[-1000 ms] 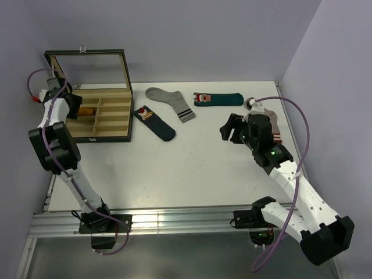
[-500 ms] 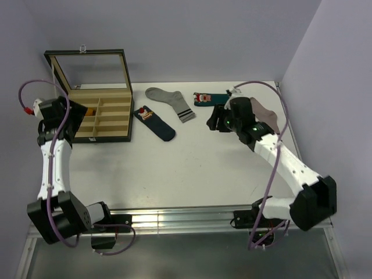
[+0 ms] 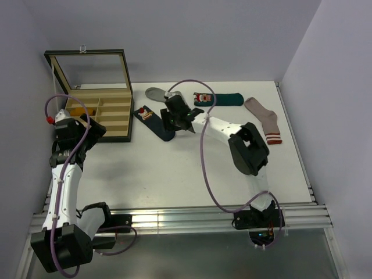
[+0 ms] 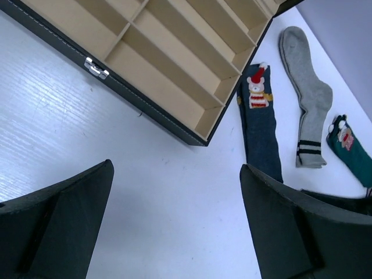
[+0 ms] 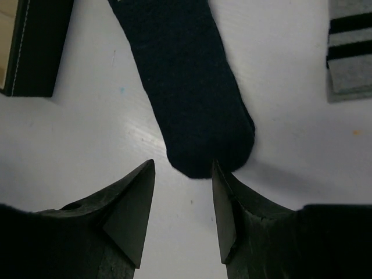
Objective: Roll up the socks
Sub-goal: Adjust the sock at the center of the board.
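From above, your right tool [image 3: 176, 120] sits over the navy sock [image 3: 152, 122] on the worktop [image 3: 174, 168], beside the case [image 3: 113, 137]. Left wrist view: your left tool [image 4: 176, 168] gapes wide above the worktop. Right wrist view: the fingers [image 5: 136, 197] stand apart, above the worktop, the navy sock's toe just ahead of their tips.

Open black divided case [image 3: 116, 113], grey striped sock [image 4: 314, 104], beige sock [image 3: 264, 119], white table [image 3: 174, 168]
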Motion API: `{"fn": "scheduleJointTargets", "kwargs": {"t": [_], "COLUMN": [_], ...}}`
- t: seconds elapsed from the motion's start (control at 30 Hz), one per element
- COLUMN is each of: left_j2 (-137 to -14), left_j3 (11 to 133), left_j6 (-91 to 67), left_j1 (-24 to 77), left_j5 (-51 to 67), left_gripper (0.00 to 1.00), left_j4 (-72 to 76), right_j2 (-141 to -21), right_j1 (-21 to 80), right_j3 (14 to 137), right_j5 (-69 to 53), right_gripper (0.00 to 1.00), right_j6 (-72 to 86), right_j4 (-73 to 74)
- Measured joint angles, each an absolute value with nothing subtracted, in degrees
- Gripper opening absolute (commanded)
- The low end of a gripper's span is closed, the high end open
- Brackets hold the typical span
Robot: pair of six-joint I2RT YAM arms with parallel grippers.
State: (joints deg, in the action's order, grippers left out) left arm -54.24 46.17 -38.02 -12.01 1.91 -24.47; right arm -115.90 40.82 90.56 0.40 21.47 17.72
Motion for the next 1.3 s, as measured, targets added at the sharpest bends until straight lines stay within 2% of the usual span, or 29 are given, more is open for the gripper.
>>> {"fn": "scheduleJointTargets", "kwargs": {"t": [0.2,0.37,0.47,0.63,0.83,0.97,1.13,1.3], "left_j2": [-54.41,-55.31,-55.68,-56.69,-58.26,-58.94,-58.98,-58.98], "left_j3": [46.09,46.09,46.09,46.09,46.09,46.09,46.09,46.09], "left_j6": [-36.8,-36.62,-36.64,-36.69,-36.95,-37.08,-37.1,-37.1], "left_j1": [-11.79,-11.79,-11.79,-11.79,-11.79,-11.81,-11.92,-11.97], "left_j5": [1.87,1.85,1.83,1.76,2.17,2.24,2.28,2.31], "left_gripper": [0.96,0.94,0.94,0.94,0.94,0.94,0.94,0.93], "left_j4": [-24.45,-24.53,-24.51,-24.58,-24.6,-24.62,-24.6,-24.62], "right_j2": [-126.15,-127.31,-124.51,-113.34,-103.24,-100.25,-100.71,-107.63], "right_j1": [41.82,41.76,41.39,38.52,27.03,22.26,27.29,32.77], "right_j3": [98.04,94.08,89.14,73.43,63.53,65.1,73.45,81.89], "right_j5": [1.13,1.28,1.37,1.19,4.82,8.62,7.66,5.98], "right_gripper": [0.51,0.51,0.51,0.51,0.51,0.51,0.51,0.51], "right_j6": [23.03,25.96,27.09,28.27,28.4,28.05,28.23,30.0], "right_j4": [17.56,15.25,12.53,12.27,19.4,23.03,21.3,15.81]}}
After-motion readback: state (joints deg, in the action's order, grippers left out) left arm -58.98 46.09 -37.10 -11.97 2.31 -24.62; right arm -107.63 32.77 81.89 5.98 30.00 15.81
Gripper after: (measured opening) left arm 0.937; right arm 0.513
